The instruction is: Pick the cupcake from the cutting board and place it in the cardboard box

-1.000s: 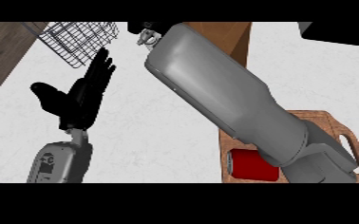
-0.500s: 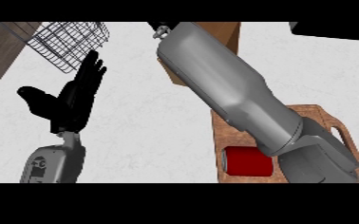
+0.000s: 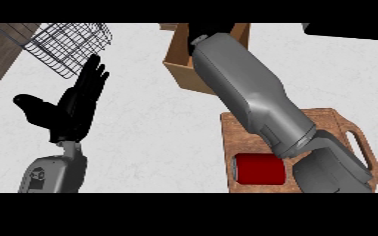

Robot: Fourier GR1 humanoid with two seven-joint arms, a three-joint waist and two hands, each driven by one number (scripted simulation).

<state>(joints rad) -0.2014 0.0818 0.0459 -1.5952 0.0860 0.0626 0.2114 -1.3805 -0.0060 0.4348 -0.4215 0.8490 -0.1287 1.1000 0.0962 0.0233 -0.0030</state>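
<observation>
Right arm stretched over the cardboard box [image 3: 184, 62]; cupcake out of sight.

Your right forearm runs from the cutting board [image 3: 332, 125] at lower right up and leftward to the box, its long axis pointing at the opening. The right robot hand [image 3: 207, 29] shows only as a dark patch at the box's top edge, so you cannot tell whether it is released or grasping. No cupcake shows on the board or in the box; it may be under that hand, which is far nearer the box than the other. Your left robot hand [image 3: 74, 105] rests released, fingers up, at the left over the bench [image 3: 148, 130], just below a wire basket [image 3: 70, 42]. A red can [image 3: 258, 169] lies on the board. No readable writing appears anywhere.
</observation>
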